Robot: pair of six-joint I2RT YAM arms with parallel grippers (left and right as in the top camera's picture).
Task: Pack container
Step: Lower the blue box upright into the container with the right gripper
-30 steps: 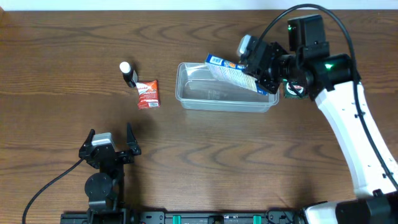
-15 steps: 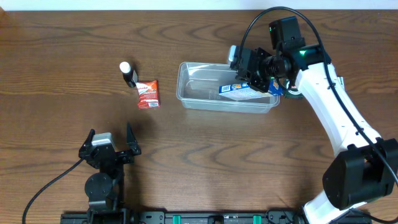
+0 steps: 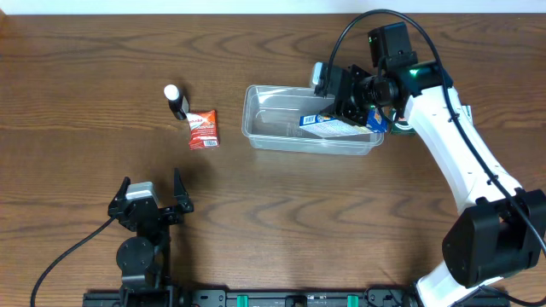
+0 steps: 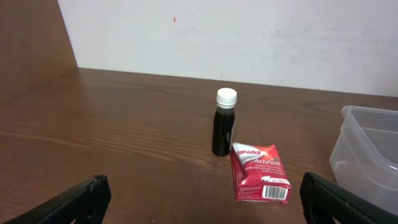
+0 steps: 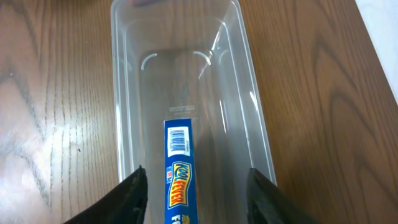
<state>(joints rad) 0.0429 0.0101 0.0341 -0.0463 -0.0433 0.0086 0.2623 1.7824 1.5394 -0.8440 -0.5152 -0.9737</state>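
From my remote station: the brown wooden surface (image 3: 77,77) fills the overhead view, with the white right arm (image 3: 461,145) reaching in from the lower right to the far side. The clear container (image 3: 281,141) sits right of centre on the surface, its long side running left to right. The right hand (image 5: 196,174) hangs over the container's right end, fingers about half open. The wrist camera shows a gap between each finger and the blue box (image 5: 178,168), so nothing is gripped. The box lies lengthwise inside the container near that end, barcode toward the middle of the tub, the rest of the tub floor bare. The left hand (image 3: 152,181) is held above the near left of the surface, well apart from the container, its two dark fingers parted with nothing between them. To the left of the container and apart from it, a red packet (image 4: 258,171) lies flat on the surface. A small dark bottle (image 4: 223,127) with a white cap stands upright just behind the packet, and I cannot tell whether the two touch.
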